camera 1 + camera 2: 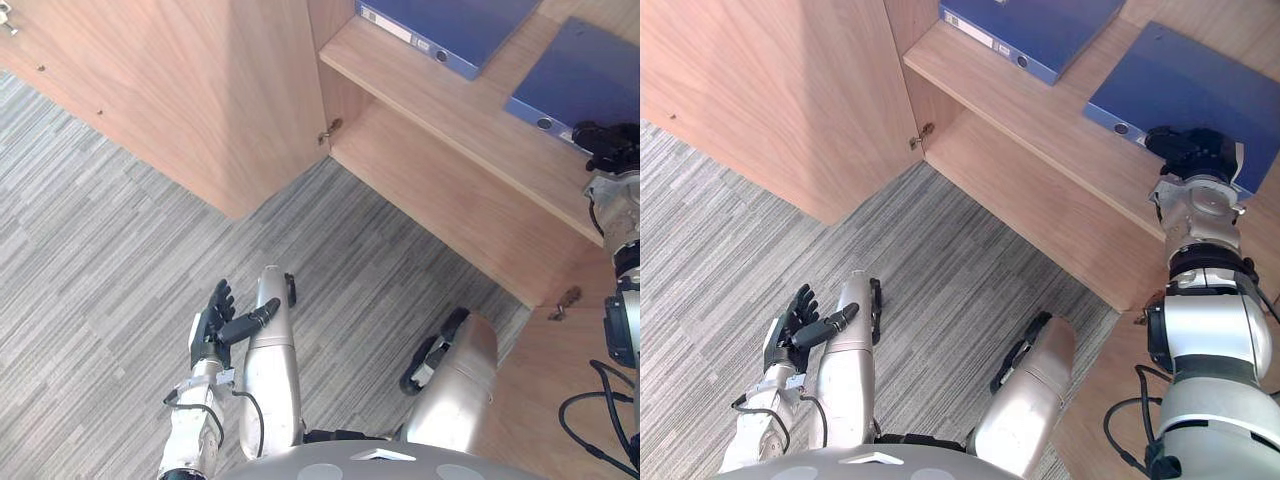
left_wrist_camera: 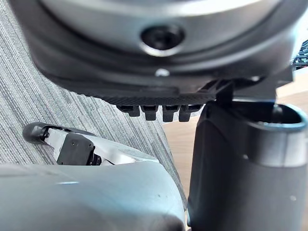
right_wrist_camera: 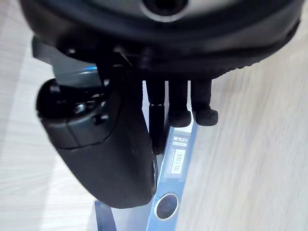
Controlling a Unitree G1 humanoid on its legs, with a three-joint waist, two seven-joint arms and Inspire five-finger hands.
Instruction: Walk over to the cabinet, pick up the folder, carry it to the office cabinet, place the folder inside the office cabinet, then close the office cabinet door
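Note:
A blue folder [image 1: 585, 75] lies flat on the upper shelf [image 1: 440, 110] of the open wooden cabinet, spine toward me. My right hand [image 1: 1195, 150] is at its near corner. In the right wrist view the thumb [image 3: 110, 144] lies on one side of the folder's spine [image 3: 175, 163] and the fingers [image 3: 180, 113] on the other, pinching it. My left hand [image 1: 212, 325] hangs low at my left side over the carpet, fingers straight, holding nothing.
A second blue folder [image 1: 450, 30] lies farther left on the same shelf. The cabinet door [image 1: 180, 90] stands swung open to my left, its hinge [image 1: 328, 132] at the cabinet's side wall. Below is a bare lower shelf [image 1: 450, 190]. Grey striped carpet [image 1: 100, 250] covers the floor.

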